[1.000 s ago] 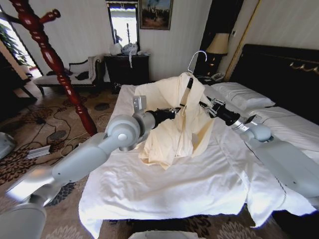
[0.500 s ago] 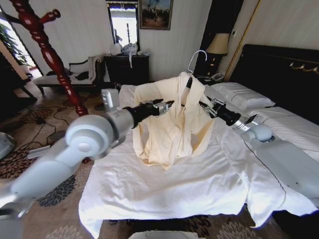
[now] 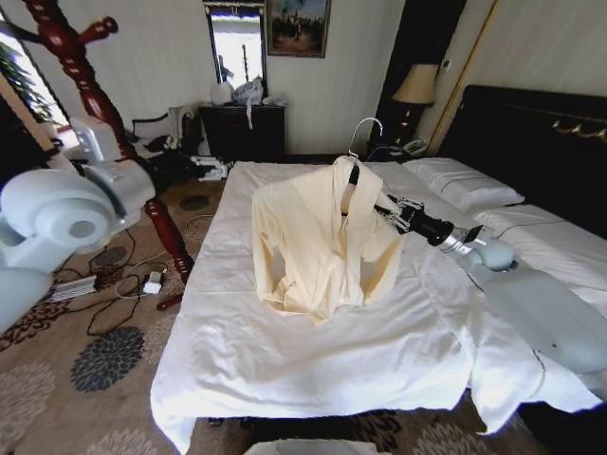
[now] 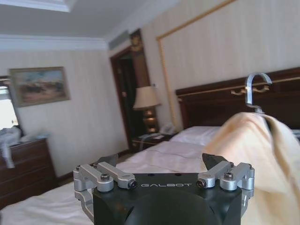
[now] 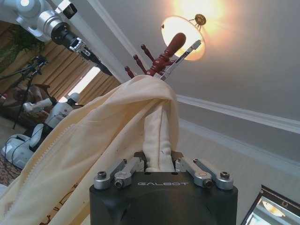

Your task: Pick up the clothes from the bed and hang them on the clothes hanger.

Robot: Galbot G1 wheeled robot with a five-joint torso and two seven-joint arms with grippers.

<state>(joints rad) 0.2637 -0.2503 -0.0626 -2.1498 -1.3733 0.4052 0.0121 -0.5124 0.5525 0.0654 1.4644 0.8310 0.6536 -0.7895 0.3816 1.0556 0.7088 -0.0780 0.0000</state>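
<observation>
One shirt [image 3: 322, 237] draped on hanger [image 3: 353, 174] over bed [image 3: 313, 351], pinched by right gripper [image 3: 387, 210] at its side, far nearer than left gripper [image 4: 161, 168], fingers apart

From my seat the clothes [image 3: 318, 237] look like thin, soft matt cloth, cream, creasing easily. The clothes hanger [image 3: 354, 173] has a dark shoulder piece and a shiny silvery metal hook. The bed [image 3: 285, 341] is all plain white sheet, smooth but rumpled, matt, and the headboard is dark glossy wood with gold trim. The coat stand [image 3: 90, 90] is turned wood, reddish, polished enough to catch the light. My right gripper [image 5: 161, 164] is matt black plastic on the body with brushed silvery metal links and dark screws; same finish on the left gripper [image 4: 164, 173]. Arm shells are smooth pale grey plastic, slight sheen.
</observation>
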